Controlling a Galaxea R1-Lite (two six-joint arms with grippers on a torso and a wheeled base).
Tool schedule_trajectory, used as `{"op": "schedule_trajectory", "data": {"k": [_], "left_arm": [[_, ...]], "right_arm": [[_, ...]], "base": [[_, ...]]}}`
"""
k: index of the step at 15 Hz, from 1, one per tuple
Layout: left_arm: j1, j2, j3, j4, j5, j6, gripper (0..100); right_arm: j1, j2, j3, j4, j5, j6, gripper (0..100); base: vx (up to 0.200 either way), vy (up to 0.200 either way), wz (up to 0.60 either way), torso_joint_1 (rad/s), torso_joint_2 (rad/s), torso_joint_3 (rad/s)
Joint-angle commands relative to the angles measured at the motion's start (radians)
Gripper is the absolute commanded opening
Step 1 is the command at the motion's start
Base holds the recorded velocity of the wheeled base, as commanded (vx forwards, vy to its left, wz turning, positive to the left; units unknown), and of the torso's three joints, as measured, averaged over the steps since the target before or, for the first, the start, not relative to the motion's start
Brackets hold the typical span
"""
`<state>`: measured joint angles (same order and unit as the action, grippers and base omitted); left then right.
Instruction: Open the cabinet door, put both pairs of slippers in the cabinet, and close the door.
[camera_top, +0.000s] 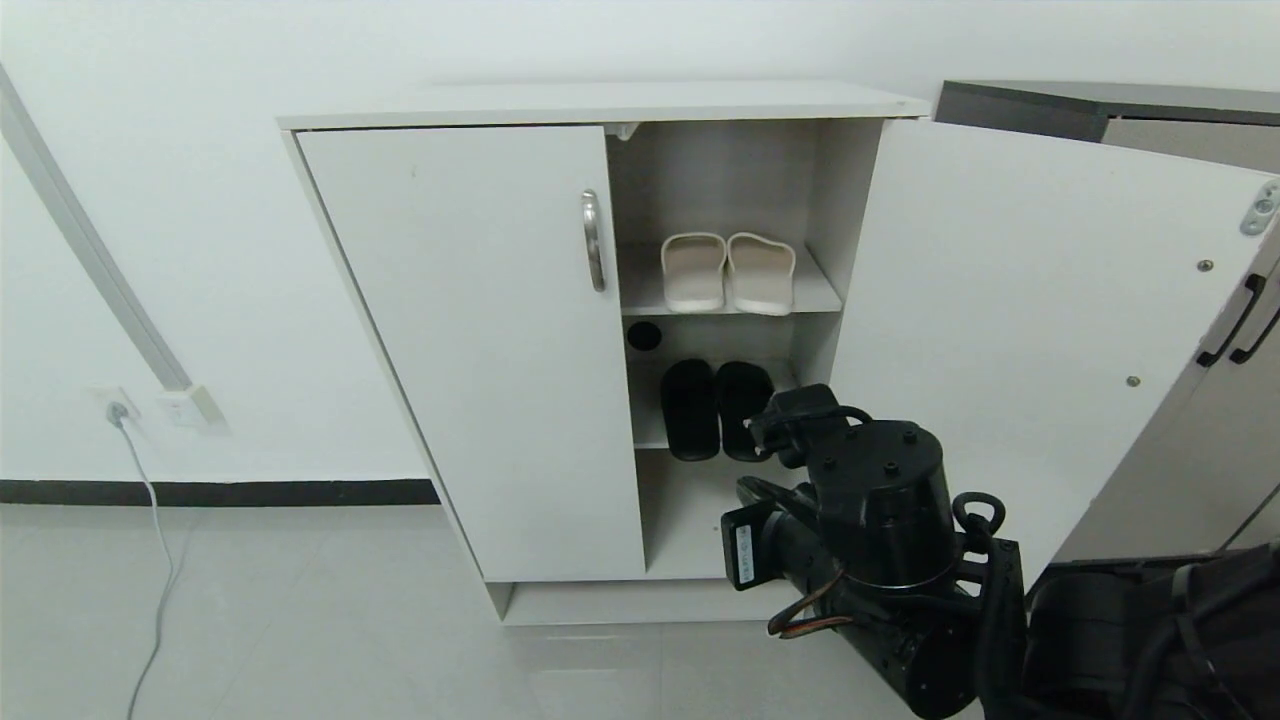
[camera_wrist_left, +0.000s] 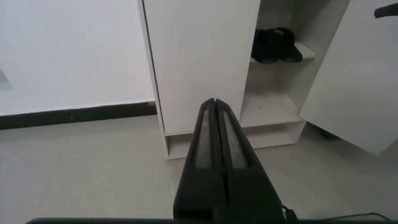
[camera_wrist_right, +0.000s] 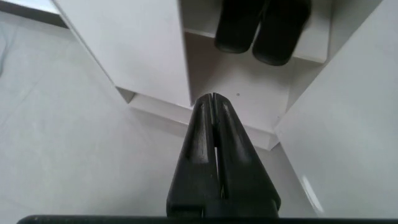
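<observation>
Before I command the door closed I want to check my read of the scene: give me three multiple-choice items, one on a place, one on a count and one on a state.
1. Where are the black slippers?
A) on the floor
B) on the shelf below the beige slippers
C) on top of the cabinet

2. How many pairs of slippers are inside the cabinet?
A) none
B) one
C) two

3. The right door is:
A) open
B) shut
C) missing

Key:
1. B, they lie one shelf lower than the beige pair.
2. C, a beige pair and a black pair each sit on a shelf.
3. A, it is swung wide, baring the shelves.
</observation>
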<state>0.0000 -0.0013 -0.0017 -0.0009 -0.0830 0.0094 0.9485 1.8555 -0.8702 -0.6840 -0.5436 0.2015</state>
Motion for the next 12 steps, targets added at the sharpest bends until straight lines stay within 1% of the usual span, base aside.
{"op": "schedule_trajectory", "data": {"k": [1,12], "left_arm": [[0.000,0.001,0.000,-0.001,0.000,0.000,0],[0.000,0.001,-0.001,0.001,0.000,0.000,0]], "right_arm": [[-0.002,0.002,0.005,0.000,-0.001,-0.001,0],[-0.002,0.002,0.023,0.000,-0.001,-0.001,0]], "base": [[0.000,0.000,0.00,0.000,0.00,0.000],[0.000,0.000,0.00,0.000,-0.01,-0.006]]}}
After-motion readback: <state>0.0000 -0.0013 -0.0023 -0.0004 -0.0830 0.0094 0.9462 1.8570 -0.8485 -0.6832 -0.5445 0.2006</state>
